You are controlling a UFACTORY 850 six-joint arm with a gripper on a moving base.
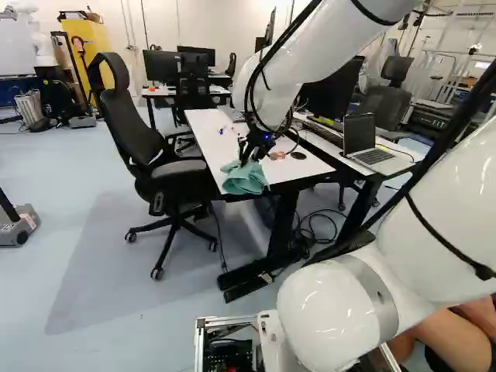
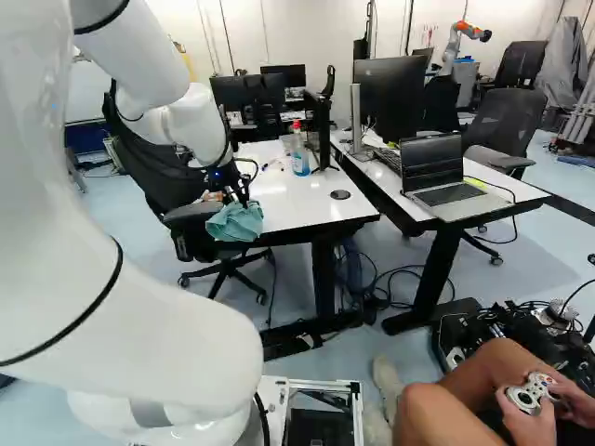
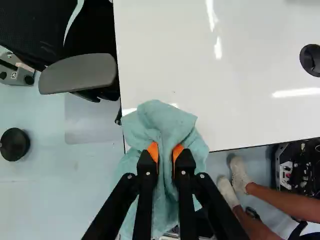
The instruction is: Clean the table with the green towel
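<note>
The gripper [image 1: 246, 160] is clamped on the green towel [image 3: 165, 122], pinching its folds between both orange pads. The towel lies over the tabletop's [image 3: 240, 60] near-left corner, partly overhanging the edge. A bottle [image 2: 299, 158] stands farther back on the tabletop.

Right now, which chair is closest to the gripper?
The black chair at the left of the left base view. Its armrest is by the table edge, near the gripper holding the towel; the chair behind the laptop and others are farther.
</note>
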